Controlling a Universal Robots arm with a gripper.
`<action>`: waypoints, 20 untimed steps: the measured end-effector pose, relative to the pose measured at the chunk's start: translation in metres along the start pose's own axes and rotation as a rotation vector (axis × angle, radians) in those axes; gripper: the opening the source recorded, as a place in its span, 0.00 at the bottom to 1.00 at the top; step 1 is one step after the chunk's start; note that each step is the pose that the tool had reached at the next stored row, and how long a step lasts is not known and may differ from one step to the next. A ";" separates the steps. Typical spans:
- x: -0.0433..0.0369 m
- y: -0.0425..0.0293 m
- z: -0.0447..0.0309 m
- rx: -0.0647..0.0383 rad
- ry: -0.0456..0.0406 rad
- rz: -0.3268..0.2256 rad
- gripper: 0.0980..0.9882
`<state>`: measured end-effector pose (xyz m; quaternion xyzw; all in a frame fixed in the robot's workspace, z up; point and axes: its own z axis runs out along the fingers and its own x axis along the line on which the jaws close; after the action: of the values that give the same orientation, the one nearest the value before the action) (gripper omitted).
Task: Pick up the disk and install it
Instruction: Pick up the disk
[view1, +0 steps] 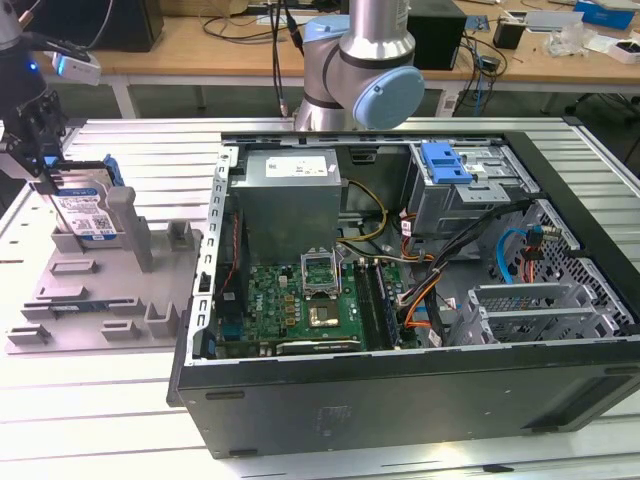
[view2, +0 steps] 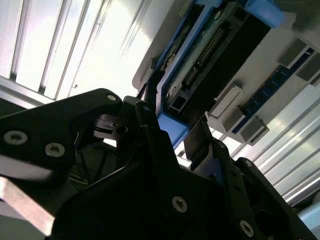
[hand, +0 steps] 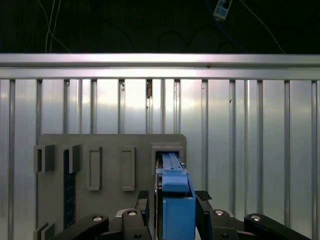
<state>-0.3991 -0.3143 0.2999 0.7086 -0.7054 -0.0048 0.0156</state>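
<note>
Currently pick step: tool (hand: 173, 196) straddles the disk (view1: 88, 207) in grey holder (view1: 100, 292); can't tell if clamped. Lifting likely needs firm pinch, straight pull.

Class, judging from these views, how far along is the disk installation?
Done: the tool is at the disk. In hand: it sits over the disk's blue bracket, and the disk stands upright in the grey holder. Left: the disk is not yet lifted out, nor fitted in the open case.
</note>
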 end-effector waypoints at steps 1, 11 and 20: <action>-0.0004 0.0000 0.0001 0.000 -0.0001 0.000 0.43; -0.0023 0.0001 0.0000 0.000 0.0000 0.000 0.43; -0.0023 0.0002 0.0003 0.000 0.0001 0.000 0.43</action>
<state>-0.3994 -0.3120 0.2996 0.7086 -0.7054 -0.0049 0.0157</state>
